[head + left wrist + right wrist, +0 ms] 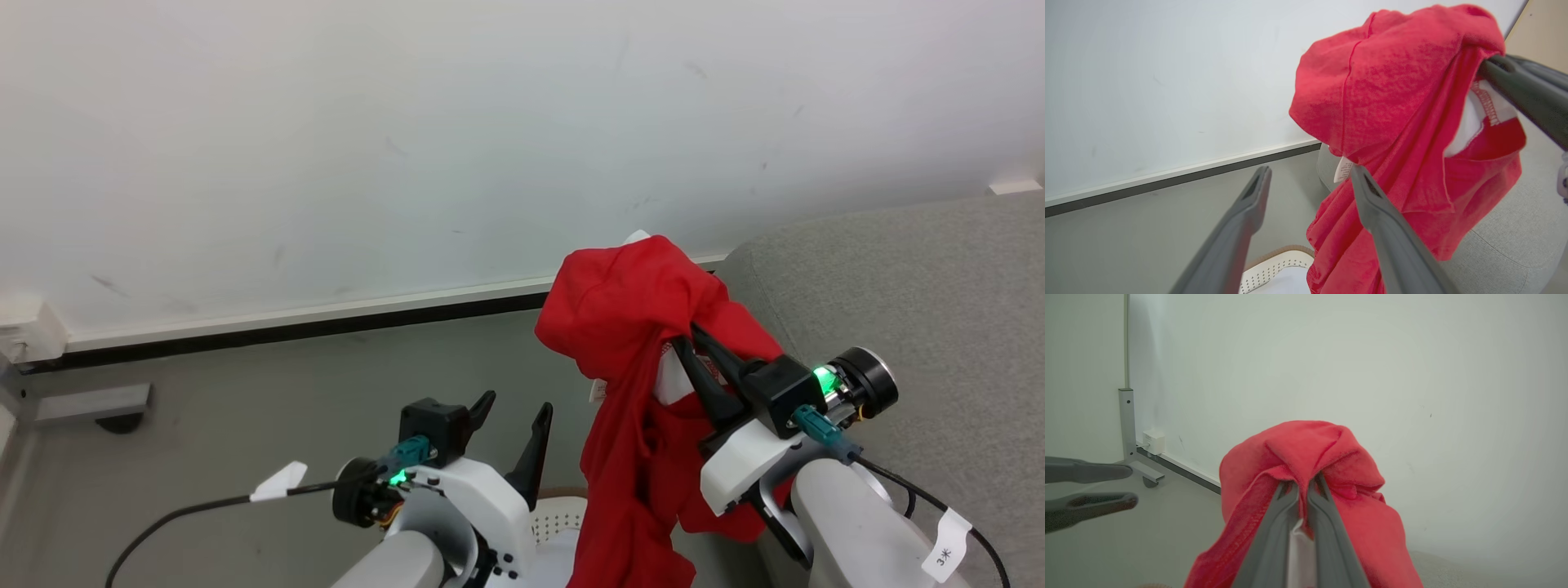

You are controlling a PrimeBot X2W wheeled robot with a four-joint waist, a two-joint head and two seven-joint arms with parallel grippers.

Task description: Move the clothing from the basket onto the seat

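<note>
The clothing [629, 318] hangs in the air beside the rounded end of the seat [898, 286], above the basket [558, 518], with its lower folds trailing down in front of the basket's rim. The head view takes in the most: the grey sofa at the right, the garment, a corner of the perforated basket at the bottom edge, and both arms. The left wrist view brings the cloth [1392, 102] close, with the seat [1515, 232] behind it and the basket's brown rim [1284, 250] below. The right wrist view looks along the held bunch [1306, 449] toward the white wall, where a grey frame foot on a caster [1147, 479] stands on the floor.

The garment is bright red and crumpled into a hood-like bulge at the top, with long drapes below. A white patch [1470, 122] shows inside its folds, and a small white tag [1342, 169] hangs at one edge.

The right gripper [686, 336] has its fingers pressed together on the top bunch of the fabric [1301, 484]. The left gripper [517, 402] stands to the garment's left with its fingers spread wide and nothing between them [1310, 169].
</note>
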